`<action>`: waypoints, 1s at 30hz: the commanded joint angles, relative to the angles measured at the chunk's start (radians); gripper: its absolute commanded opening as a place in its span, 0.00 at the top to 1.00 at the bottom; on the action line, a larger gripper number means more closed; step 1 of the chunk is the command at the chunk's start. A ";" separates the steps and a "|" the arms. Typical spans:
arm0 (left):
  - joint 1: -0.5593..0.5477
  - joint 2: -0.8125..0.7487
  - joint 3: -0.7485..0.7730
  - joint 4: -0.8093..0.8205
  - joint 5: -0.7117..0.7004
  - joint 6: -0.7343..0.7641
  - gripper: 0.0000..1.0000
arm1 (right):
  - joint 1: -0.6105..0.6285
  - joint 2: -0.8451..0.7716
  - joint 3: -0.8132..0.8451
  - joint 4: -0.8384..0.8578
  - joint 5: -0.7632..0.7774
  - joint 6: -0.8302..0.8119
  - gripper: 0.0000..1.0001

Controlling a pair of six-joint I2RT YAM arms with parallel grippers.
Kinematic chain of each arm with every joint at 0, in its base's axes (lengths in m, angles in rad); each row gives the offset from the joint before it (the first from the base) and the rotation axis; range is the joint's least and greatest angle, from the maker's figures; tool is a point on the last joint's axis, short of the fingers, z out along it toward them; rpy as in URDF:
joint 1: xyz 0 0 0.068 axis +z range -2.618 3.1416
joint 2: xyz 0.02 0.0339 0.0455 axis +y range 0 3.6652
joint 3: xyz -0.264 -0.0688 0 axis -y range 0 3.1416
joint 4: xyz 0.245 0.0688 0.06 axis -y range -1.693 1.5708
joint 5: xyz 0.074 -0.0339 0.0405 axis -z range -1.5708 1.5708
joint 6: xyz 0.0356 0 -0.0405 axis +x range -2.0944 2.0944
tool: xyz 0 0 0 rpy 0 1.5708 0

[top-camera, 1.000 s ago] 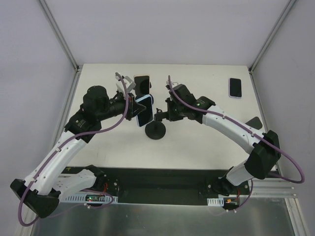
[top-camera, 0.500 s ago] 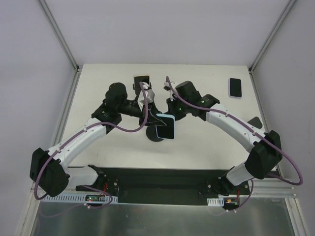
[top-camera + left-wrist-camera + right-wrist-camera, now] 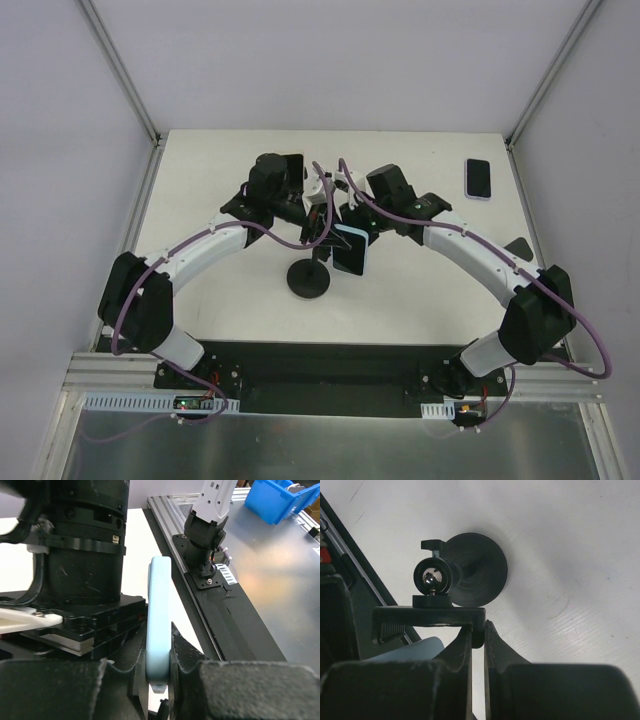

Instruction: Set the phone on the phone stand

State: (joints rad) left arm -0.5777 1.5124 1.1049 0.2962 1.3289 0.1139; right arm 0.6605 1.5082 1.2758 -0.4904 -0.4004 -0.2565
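Four phone-like things are in view, with one phone stand and two arms. The light-blue-cased phone [image 3: 159, 610] is off the bench [image 3: 430, 290], carried in the left gripper [image 3: 159, 677]. In the left wrist view it stands edge-on with the jaws clamped on its two faces near one end. From overhead it hangs tilted, dark screen up, just right of the phone stand [image 3: 308, 280] and close under the right gripper [image 3: 478, 645].

The stand is a single black piece with a round base [image 3: 480, 570] held up off the bench, a shiny ball joint [image 3: 431, 577] and a cradle [image 3: 427, 616] on top. The right jaws are all but together, pinching one end of that cradle. A pale-blue corner of the held phone shows just beside the cradle in the right wrist view. Whether the two touch cannot be told.

A second phone [image 3: 479, 178], dark-screened with a pale rim, lies flat near the far right corner of the bench, well apart from both arms. A third phone [image 3: 294, 160], dark, lies near the far edge, partly hidden by the left arm's wrist.

The two arms meet over the middle of the bench, their wrists close together.
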 commanded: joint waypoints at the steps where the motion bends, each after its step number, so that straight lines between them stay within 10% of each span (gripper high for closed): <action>1: 0.025 0.014 0.079 0.072 0.108 0.044 1.00 | -0.015 -0.046 -0.010 0.046 -0.121 -0.018 0.99; 12: 0.085 0.046 0.119 -0.106 0.090 0.121 1.00 | -0.019 -0.066 -0.016 0.044 -0.124 -0.038 0.99; 19: 0.119 -0.049 0.083 -0.327 -0.176 0.153 1.00 | -0.019 -0.092 -0.029 0.064 -0.008 0.022 0.99; 27: -0.034 -0.391 -0.230 -0.358 -1.517 -0.109 1.00 | 0.169 -0.252 -0.177 0.259 0.588 0.291 1.00; 30: -0.086 -0.405 -0.292 -0.345 -1.735 -0.146 1.00 | 0.293 -0.282 -0.222 0.282 0.855 0.336 1.00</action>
State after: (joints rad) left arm -0.6716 1.1095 0.8948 -0.0006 0.4286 0.0845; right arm 0.8360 1.3468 1.0821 -0.2790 -0.0048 -0.0498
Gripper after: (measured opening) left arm 0.123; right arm 0.069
